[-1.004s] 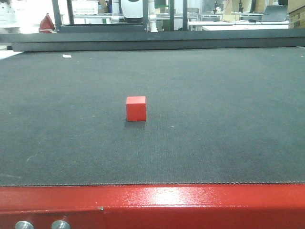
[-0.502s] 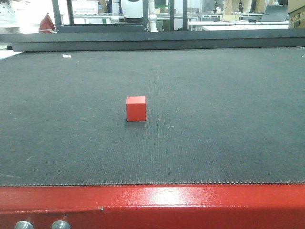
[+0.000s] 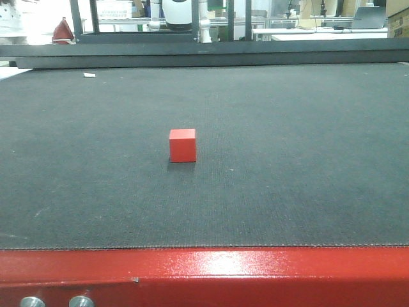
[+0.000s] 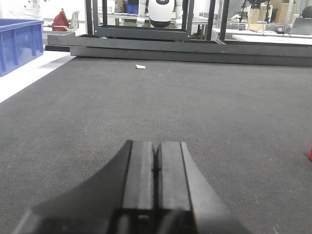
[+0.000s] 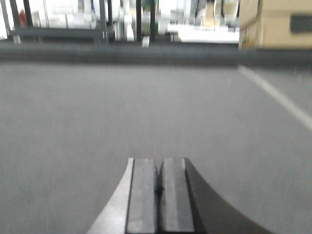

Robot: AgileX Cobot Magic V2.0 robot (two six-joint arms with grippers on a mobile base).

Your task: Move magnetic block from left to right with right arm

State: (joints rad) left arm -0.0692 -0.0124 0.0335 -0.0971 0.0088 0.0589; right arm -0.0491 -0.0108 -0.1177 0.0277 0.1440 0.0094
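Note:
The magnetic block (image 3: 183,145), a small plain red cube, stands alone on the dark mat (image 3: 287,160), near the middle of the front view. A red sliver of it shows at the right edge of the left wrist view (image 4: 310,154). My left gripper (image 4: 156,146) is shut, its two pads pressed together with nothing between them, well above the mat. My right gripper (image 5: 159,163) is shut too and holds nothing; the block does not show in its view. Neither gripper appears in the front view.
A red metal edge (image 3: 204,275) runs along the mat's near side. A dark raised rail (image 3: 204,54) bounds the far side. A small white scrap (image 3: 89,75) lies at the far left. A blue bin (image 4: 17,41) stands off the left, a tan box (image 5: 275,22) off the right.

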